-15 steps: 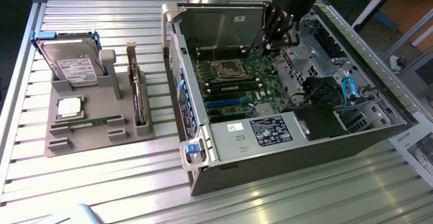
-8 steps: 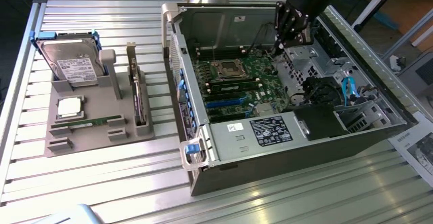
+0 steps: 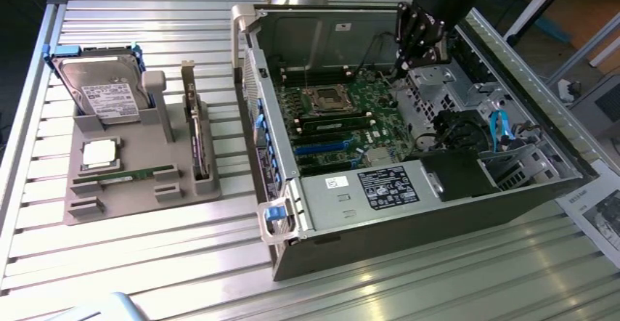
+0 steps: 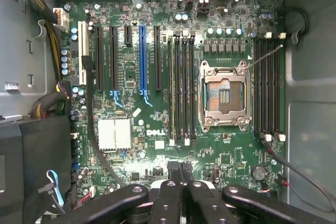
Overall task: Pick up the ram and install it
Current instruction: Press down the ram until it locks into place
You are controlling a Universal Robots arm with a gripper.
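- Slatted metal table (image 3: 145, 263): I see it carrying everything, the hand poised above it.
- Open computer case (image 3: 388, 241): it lies on its side with the interior exposed. The hand hangs over this opening, within the case outline.
- Motherboard (image 3: 339, 128) (image 4: 142, 145): it lies flat in the case floor, directly beneath the hand and apart from it.
- Grey parts tray (image 3: 126, 205): it sits on the table well apart from the hand, outside the case toward the exterior view's left.
- Hard drive (image 3: 102, 92): it stands tilted in the tray, far from the hand.
- Expansion card (image 3: 199, 147): it stands on edge in the tray, on the side nearest the case and hand.
- Gripper (image 3: 419, 58) (image 4: 181, 169): the fingers (image 4: 167, 192) are clenched together, pad against pad, and I see nothing between them. It touches no component.
- Empty processor socket (image 4: 224, 95): its metal frame sits on the board below the hand, flanked by black memory slots (image 4: 181, 87).
- Processor chip (image 3: 100, 154): the silver square lies flat in the tray, well apart from the hand.
- Ram (image 3: 121, 178): the thin green stick lies in a tray slot just beside the processor chip, well apart from the hand and not grasped.
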